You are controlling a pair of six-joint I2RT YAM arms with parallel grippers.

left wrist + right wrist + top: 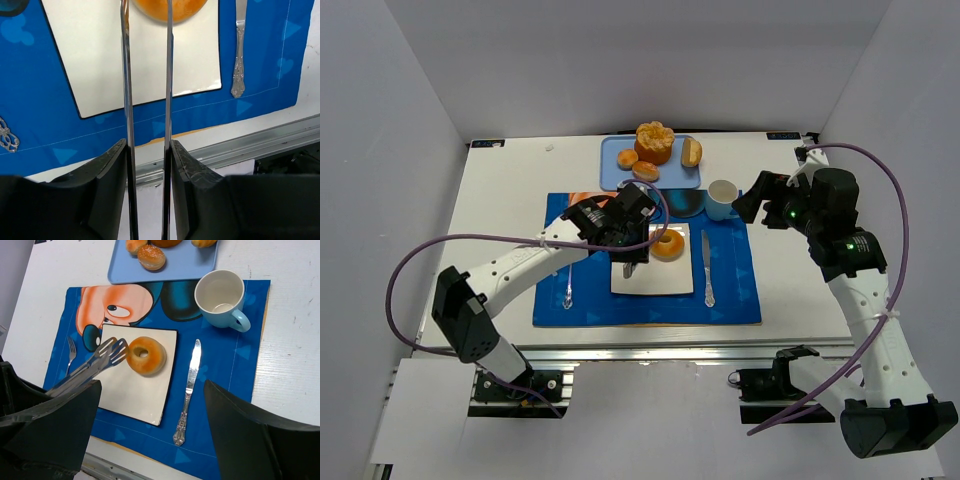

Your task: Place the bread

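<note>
A white table [500, 200] stood inside plain white walls, and on it lay a blue cartoon-printed placemat [730, 290]. A white square plate [655, 282] sat in the middle of the placemat. The ring-shaped golden-brown bread [146, 355] lay flat on the plate, in its far right corner, with its centre hole facing up.

The left gripper [148, 145] hung over the left part of the plate. Its fingers [112, 167] were drawn narrow and clamped a pair of slotted metal tongs [107, 356] by the two thin arms. The tong tips reached the bread's left edge, close together. Whether they touched it could not be told.

The right gripper [152, 385] was held above the right side of the table, well apart from the bread, with its fingers [240, 425] spread wide and nothing between them.

A silver table knife [189, 385] lay on the placemat just right of the plate, and a silver fork [71, 351] lay to the plate's left. A pale blue mug [220, 295] stood upright at the placemat's far right corner. Beyond the placemat a light blue tray [170, 267] carried small round rolls [151, 256] and a tall orange bun [655, 142].
</note>
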